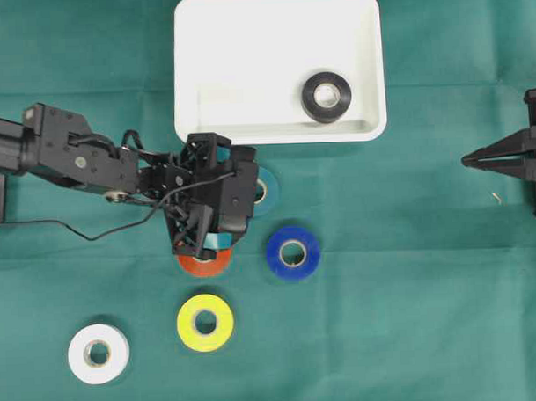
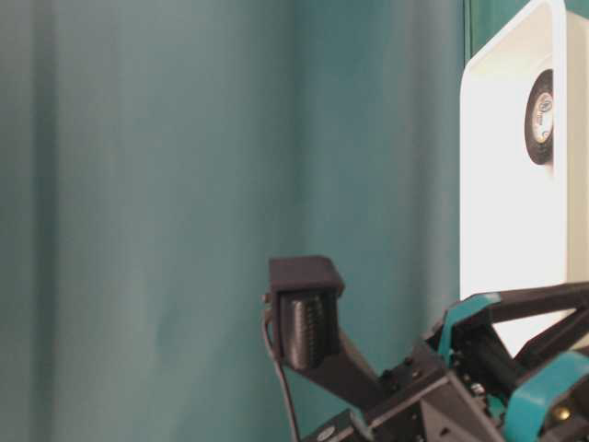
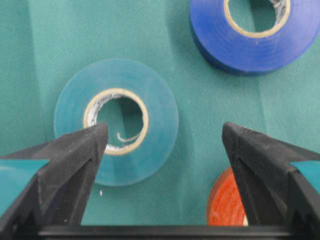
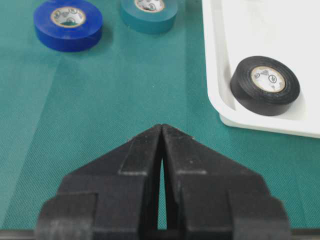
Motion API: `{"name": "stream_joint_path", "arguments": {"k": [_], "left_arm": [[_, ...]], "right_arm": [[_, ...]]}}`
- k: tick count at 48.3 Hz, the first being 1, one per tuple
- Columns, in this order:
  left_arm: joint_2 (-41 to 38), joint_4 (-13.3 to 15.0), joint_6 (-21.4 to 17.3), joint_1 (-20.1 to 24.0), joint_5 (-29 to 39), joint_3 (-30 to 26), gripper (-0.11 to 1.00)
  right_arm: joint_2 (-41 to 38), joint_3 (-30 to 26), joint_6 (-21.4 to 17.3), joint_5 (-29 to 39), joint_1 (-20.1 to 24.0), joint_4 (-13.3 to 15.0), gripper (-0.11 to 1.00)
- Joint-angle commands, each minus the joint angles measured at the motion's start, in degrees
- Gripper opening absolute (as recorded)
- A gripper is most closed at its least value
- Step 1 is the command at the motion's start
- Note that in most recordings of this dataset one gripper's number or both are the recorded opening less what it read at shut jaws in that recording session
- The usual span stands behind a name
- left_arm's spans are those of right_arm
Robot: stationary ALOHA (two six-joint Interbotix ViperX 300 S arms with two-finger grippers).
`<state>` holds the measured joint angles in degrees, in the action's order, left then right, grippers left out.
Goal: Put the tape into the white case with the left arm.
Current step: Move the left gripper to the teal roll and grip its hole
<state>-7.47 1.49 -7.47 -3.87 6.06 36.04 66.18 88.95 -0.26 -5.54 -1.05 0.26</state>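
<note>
On green cloth [image 1: 411, 275] we see the white case [image 1: 246, 78] holding a black roll [image 1: 326, 96]; our left gripper [image 3: 162, 137] hangs spread above a teal roll [image 3: 150, 107].

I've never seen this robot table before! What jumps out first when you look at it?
The bright tape rolls on the green cloth: blue, yellow, white, orange and teal. The left gripper hangs wide open over the teal one. At the top sits the white case with one black roll already in its corner.
</note>
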Motion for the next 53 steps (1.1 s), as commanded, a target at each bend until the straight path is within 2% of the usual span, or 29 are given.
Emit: {"name": "stream_joint_path", "arguments": {"k": [1,21,44,48,51,53], "left_arm": [[0.09,0.0,0.0,-0.26,-0.35,-1.49,0.97],[-3.52,0.0,-0.09,-0.26,-0.35,-4.13,0.97],[-4.48,0.0,0.0,-0.26,-0.26,-3.69,0.96],[-4.48,0.0,0.0,-0.26,-0.18,-3.87,0.88],[-4.31,0.0,0.0,-0.26,-0.18,-4.04,0.74],[-4.13,0.0,-0.09,-0.26,-0.09,-3.96,0.6]], "right_arm": [[-0.44,-0.62,0.0,-0.62,0.0,0.0,-0.09],[-0.44,-0.62,0.0,-0.62,0.0,0.0,-0.09],[-0.44,-0.62,0.0,-0.62,0.0,0.09,-0.09],[-0.44,-0.62,0.0,-0.7,0.0,0.09,-0.09],[-0.44,-0.62,0.0,-0.62,0.0,0.09,-0.09],[-0.44,-0.62,0.0,-0.7,0.0,0.09,-0.09]]}}
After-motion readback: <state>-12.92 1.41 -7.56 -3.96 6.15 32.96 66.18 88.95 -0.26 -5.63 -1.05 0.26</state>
